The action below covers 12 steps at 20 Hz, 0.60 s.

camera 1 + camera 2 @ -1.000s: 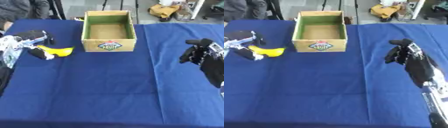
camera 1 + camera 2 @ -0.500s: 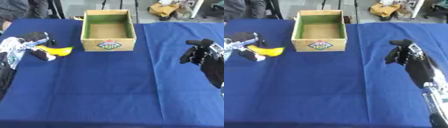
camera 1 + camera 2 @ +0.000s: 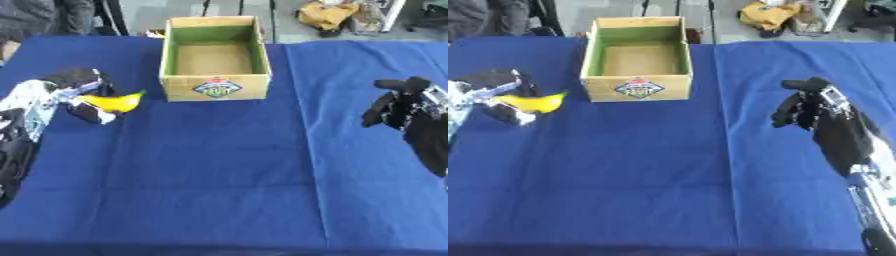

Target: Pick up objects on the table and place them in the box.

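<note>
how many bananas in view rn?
1. The banana is at the table's left side, left of the box, in the left robot hand. The box interior looks empty.

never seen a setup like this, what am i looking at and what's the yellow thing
Both pictures come from a stereo camera in a humanoid robot's head, looking down at a table with a blue cloth. The black shapes at the sides are its own hands. The left hand has its fingers curled round a banana, the yellow thing. The right hand hangs over the cloth with curled fingers, holding nothing. At the far side stands an open box, green inside, which looks empty.
</note>
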Available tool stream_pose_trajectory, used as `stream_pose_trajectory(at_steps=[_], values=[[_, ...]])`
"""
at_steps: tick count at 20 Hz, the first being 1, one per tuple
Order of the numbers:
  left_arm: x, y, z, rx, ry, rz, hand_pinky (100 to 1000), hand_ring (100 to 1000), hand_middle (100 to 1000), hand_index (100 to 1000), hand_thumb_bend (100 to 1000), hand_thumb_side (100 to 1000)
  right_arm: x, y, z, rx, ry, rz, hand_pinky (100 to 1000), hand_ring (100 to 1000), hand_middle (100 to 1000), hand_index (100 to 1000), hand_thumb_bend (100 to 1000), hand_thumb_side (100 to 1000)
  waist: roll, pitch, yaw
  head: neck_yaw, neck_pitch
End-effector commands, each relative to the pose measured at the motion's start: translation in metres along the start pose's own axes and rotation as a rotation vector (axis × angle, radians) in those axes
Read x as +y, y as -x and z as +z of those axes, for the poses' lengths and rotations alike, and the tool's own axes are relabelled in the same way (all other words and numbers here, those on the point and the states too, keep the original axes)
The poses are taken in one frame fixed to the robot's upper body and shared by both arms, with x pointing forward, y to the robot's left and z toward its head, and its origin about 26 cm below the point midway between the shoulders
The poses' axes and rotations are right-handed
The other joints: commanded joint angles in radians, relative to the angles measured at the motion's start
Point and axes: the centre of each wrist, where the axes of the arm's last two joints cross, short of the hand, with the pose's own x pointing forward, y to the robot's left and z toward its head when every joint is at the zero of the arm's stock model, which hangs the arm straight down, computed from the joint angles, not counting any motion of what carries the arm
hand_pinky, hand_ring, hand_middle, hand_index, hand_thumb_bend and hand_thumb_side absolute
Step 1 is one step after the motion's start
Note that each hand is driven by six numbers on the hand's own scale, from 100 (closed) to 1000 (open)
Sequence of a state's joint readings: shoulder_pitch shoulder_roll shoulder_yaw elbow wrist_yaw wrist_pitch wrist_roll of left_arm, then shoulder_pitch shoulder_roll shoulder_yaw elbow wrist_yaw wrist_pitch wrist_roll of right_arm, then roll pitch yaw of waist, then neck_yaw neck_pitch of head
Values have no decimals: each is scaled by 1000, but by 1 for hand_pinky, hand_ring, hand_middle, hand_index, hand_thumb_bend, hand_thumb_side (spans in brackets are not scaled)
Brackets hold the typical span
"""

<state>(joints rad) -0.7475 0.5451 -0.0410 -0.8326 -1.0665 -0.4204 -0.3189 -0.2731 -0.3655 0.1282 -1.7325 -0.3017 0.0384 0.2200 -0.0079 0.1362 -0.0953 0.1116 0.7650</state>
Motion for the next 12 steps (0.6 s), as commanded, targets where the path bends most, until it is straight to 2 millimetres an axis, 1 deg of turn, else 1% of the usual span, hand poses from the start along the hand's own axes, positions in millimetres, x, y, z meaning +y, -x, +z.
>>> stream_pose_trajectory(at_steps=[1,6,12], values=[[6,7,4,23,-19,-10,645,596,604,711,104,319,-4,-9,-3,-23,-9,25,596,590,515,825,100,912,2,-9,-1,0,5],[1,7,3,25,-5,-8,637,587,594,704,100,309,-4,-9,-3,-23,-9,24,596,591,515,825,100,916,3,-8,-2,0,5],[-1,8,3,26,25,-12,640,588,597,708,121,309,-4,-9,-3,-23,-8,24,597,592,515,826,100,913,3,-7,-3,1,5]])
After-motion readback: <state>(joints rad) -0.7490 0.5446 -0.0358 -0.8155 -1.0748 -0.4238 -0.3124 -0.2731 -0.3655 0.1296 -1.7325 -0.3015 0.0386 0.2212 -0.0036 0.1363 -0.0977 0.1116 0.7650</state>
